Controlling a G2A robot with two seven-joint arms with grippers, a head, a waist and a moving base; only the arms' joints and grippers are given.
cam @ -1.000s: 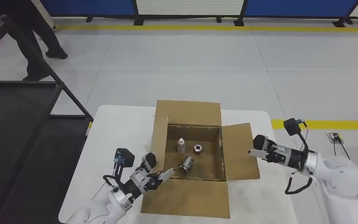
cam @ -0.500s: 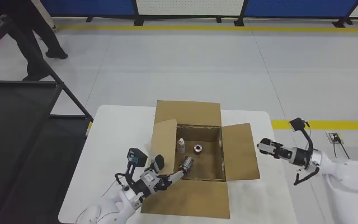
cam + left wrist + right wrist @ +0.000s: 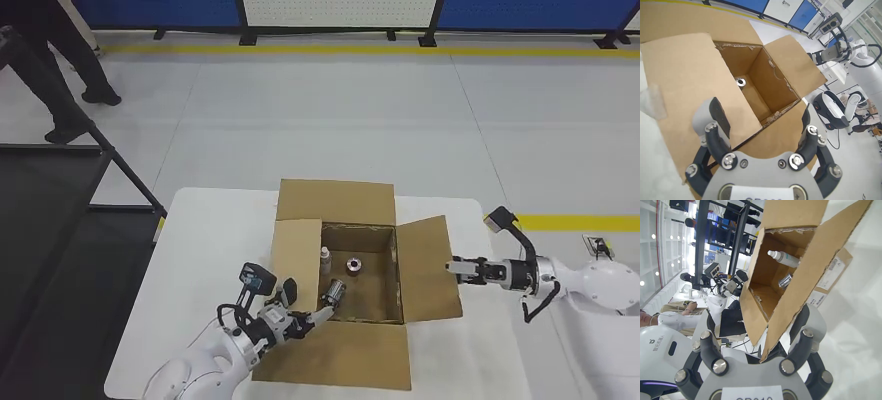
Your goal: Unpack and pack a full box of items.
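**Open pincers flank a cardboard box with three items inside**

Nearest the robot, the left gripper [image 3: 762,117] hovers at the near-left corner of the cardboard box [image 3: 355,238]. Its jaws are spread wide and hold nothing. One finger [image 3: 719,113] sits over the left flap [image 3: 293,255] and the other over the near flap [image 3: 340,350]; whether either touches the cardboard cannot be told.

On the box's right side, the right gripper [image 3: 758,313] is also open. The outer edge of the right flap [image 3: 430,270] runs between its fingers, and the jaws are not closed on it.

On the box floor, a metal cylinder [image 3: 333,293] lies by the near wall. Beyond it a white bottle [image 3: 324,260] stands to the left, with a short metal ring [image 3: 353,265] just beside it, towards the far wall.

Farthest off, the far flap [image 3: 335,200] folds back over the white table [image 3: 210,250].
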